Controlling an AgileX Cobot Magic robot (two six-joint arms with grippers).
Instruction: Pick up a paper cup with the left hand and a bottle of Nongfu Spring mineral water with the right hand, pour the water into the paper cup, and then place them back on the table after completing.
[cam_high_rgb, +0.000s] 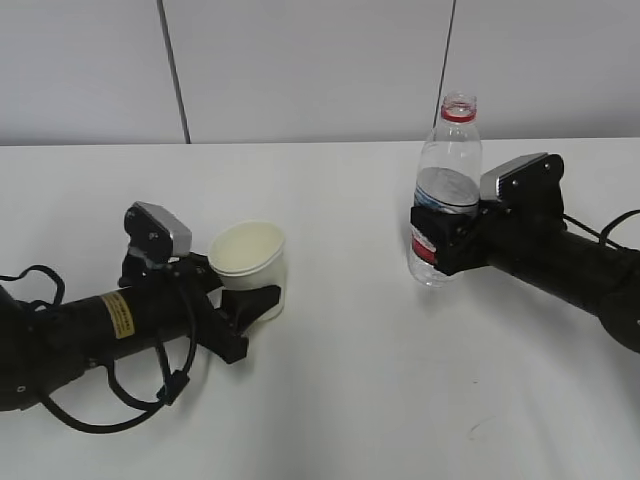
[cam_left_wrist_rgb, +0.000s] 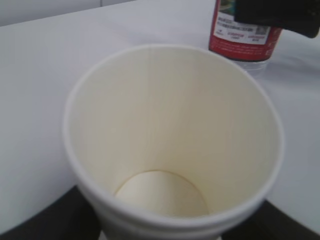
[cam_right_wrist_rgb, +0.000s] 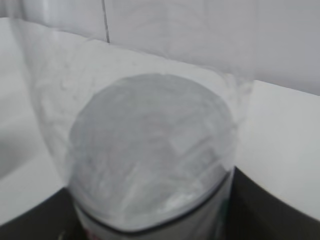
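Lower left: left tool (cam_high_rgb: 262, 302) clenched round upright paper cup (cam_high_rgb: 250, 262), mouth up for filling; right of centre, right tool (cam_high_rgb: 440, 243) grasping upright uncapped bottle (cam_high_rgb: 446, 190) on worktop (cam_high_rgb: 340, 380)

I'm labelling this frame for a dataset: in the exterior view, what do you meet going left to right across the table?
Left arm with the yellow sticker → paper cup in the left pincer → water bottle in the right pincer → right arm.
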